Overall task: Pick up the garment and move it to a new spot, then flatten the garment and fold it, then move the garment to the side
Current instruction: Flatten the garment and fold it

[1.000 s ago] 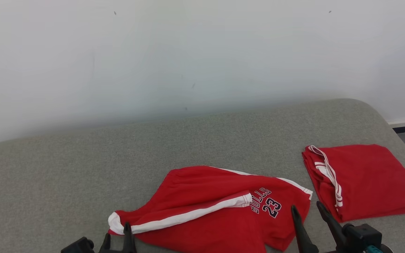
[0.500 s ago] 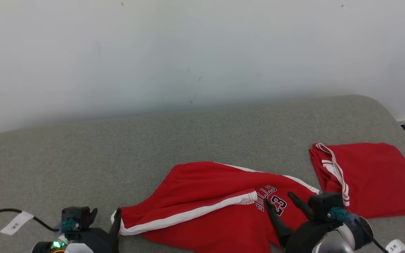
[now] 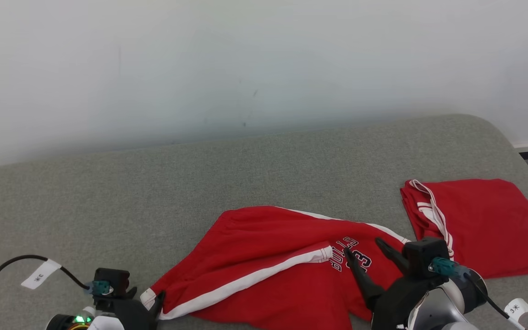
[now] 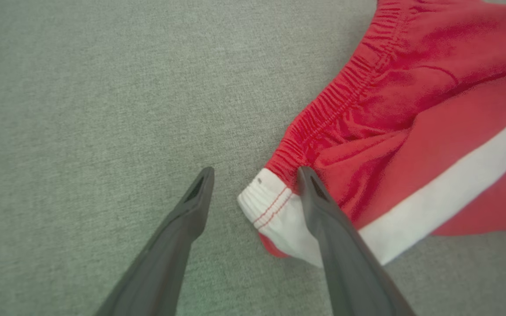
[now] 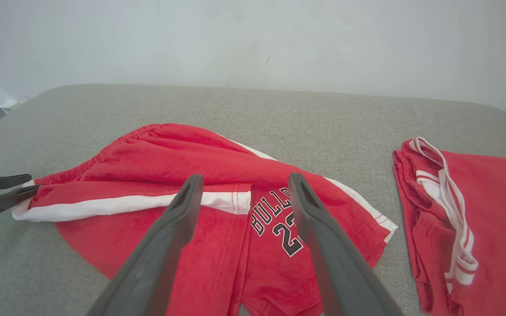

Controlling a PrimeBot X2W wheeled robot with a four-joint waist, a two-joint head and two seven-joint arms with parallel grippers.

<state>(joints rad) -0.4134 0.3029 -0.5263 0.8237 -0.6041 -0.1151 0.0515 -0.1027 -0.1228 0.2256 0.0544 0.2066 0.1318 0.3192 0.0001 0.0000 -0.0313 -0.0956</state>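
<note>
The left gripper (image 4: pixel 255 172) is spread wide. Its wrist view shows the white-banded corner of the red shorts (image 4: pixel 411 109) lying between the two fingers, close against the one on that view's right, with nothing pinched. Whether that finger touches the cloth cannot be told. The view also shows the gathered elastic waistband running up and away from the fingertips, and two lines of red stitching on the white corner. The head view gives none of this detail.

The right gripper (image 5: pixel 245 177) is also spread and holds nothing. Its wrist view shows the fingers over the shorts' leg, with the dark "BULLS 23" lettering (image 5: pixel 279 221) just beyond and between the tips, reading upright. In the head view the same print is tilted and partly hidden behind one finger. Far to the left in the right wrist view, the left gripper's fingers are seen edge-on at the white corner.

The shorts lie crumpled across the space between the two grippers, one leg folded over so that a white side stripe (image 3: pixel 245 282) runs diagonally from the left gripper toward the print. A thin white trim edges the far hem.

Beyond the right gripper, to its right and apart from the shorts, lies a neatly folded red garment (image 3: pixel 479 224) with white straps. Everything rests on a grey fabric surface (image 3: pixel 154 197) against a white wall (image 3: pixel 245 59).
</note>
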